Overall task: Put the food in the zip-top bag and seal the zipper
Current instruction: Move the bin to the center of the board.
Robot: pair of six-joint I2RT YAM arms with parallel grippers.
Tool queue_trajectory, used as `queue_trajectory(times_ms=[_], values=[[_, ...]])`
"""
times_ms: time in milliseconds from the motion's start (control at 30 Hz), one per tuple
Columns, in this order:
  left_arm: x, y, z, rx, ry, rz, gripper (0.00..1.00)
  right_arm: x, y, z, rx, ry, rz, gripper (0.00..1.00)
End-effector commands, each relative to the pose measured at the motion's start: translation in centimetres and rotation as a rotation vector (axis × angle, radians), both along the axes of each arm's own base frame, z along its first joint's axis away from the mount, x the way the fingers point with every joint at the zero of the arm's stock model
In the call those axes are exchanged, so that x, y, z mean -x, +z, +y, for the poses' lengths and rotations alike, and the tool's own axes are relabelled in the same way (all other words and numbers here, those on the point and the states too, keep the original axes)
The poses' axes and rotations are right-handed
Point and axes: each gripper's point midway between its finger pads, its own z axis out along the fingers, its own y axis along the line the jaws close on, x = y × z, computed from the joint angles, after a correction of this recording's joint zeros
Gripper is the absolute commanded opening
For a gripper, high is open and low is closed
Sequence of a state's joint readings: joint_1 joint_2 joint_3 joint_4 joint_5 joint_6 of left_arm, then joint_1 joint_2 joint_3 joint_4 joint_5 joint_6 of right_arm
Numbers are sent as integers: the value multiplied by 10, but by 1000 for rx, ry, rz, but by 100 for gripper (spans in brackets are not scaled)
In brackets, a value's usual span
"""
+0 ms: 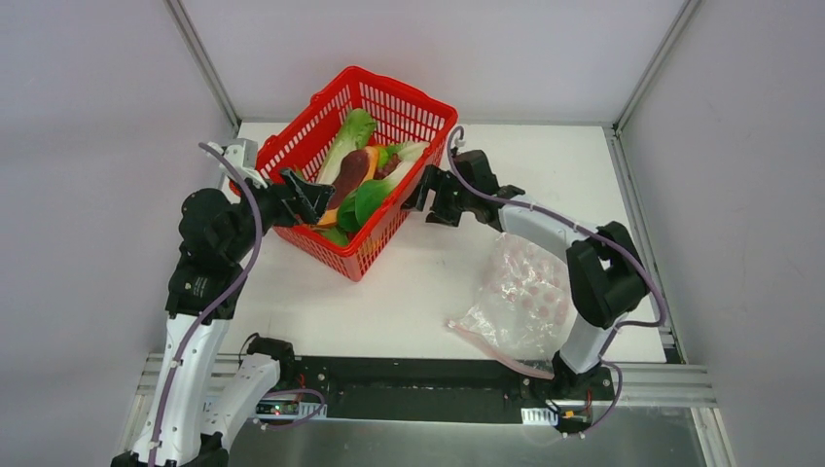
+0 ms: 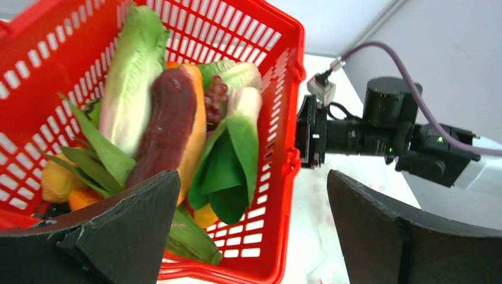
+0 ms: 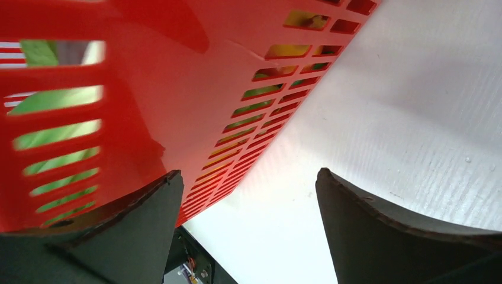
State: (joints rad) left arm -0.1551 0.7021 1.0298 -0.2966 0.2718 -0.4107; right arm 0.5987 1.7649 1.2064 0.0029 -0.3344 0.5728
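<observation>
The food (image 1: 360, 180) lies heaped in the red basket (image 1: 404, 109) at the far left of the table (image 1: 428, 282); the zip-top bag (image 1: 523, 292) lies near right. The left pincer (image 1: 309, 199) and right pincer (image 1: 421, 190) both stand with jaws apart, flanking the basket.

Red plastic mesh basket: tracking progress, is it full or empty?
Full: orange bun with dark sausage, green-white bok choy and green leaves lie in the basket.

Reaching forward: left hand (image 2: 254, 228) open wide, right hand (image 3: 248, 222) open.
</observation>
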Motion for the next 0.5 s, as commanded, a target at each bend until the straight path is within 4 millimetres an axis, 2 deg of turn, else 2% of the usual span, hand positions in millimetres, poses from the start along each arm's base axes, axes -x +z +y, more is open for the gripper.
queue_trajectory(times_ms=[0, 67, 167, 267, 367, 467], values=[[7, 19, -18, 19, -118, -31, 99, 1, 49, -17, 44, 32, -142, 86], [6, 18, -21, 17, -139, -30, 99, 17, 55, -38, 103, 44, -181, 86], [7, 21, -27, 21, -177, -48, 99, 57, 59, -65, 153, 127, -231, 84], [7, 25, -32, 28, -208, -65, 99, 98, 51, -94, 203, 185, -251, 79], [2, 27, -33, 49, -201, -69, 99, 123, 37, -117, 234, 178, -279, 75], [-3, 28, -34, 76, -198, -86, 98, 148, 24, -121, 197, 229, -328, 69]])
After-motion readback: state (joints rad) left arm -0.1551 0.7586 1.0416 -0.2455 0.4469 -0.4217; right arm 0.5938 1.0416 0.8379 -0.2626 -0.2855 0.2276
